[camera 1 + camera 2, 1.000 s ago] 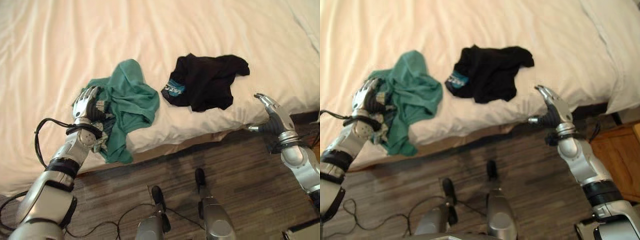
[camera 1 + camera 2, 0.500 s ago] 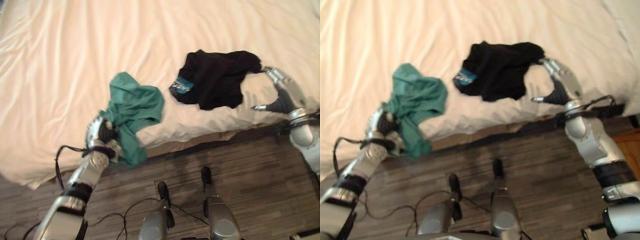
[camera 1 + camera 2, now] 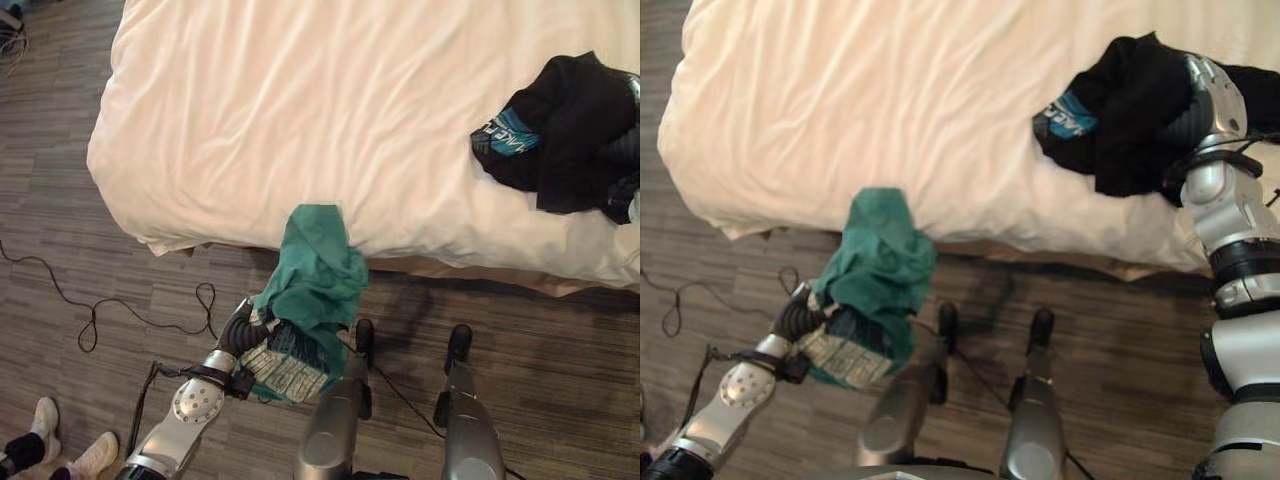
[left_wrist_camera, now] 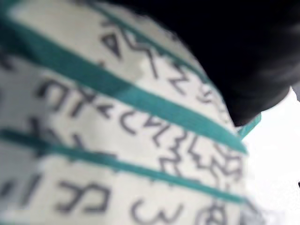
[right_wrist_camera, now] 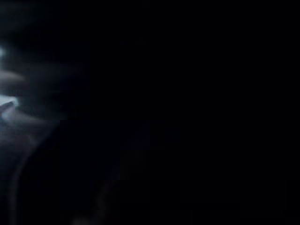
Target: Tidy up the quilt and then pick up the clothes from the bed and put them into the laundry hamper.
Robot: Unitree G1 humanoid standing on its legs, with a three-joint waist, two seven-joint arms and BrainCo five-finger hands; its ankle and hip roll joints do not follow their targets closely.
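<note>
A white quilt (image 3: 300, 120) lies fairly smooth over the bed. My left hand (image 3: 240, 332) is low over the floor in front of the bed, shut on a green garment (image 3: 318, 262). The garment hangs from the bed's edge down to the hand. Its white patterned part (image 4: 117, 140) bunches over the hand. A black garment (image 3: 1120, 110) with a blue print lies on the quilt at the right, near the front edge. My right hand (image 3: 1208, 95) rests in its right side, with black cloth (image 5: 187, 117) pressed close against the right wrist view.
The bed's left corner (image 3: 105, 160) stands over dark wood-look floor (image 3: 60, 230), which runs along the bed's left side and front. A person's shoes (image 3: 45, 440) show at the lower left, on the floor.
The camera has swung left. My left hand pulled the green garment off the quilt, down past the bed's edge. My right hand moved from beside the black garment into it.
</note>
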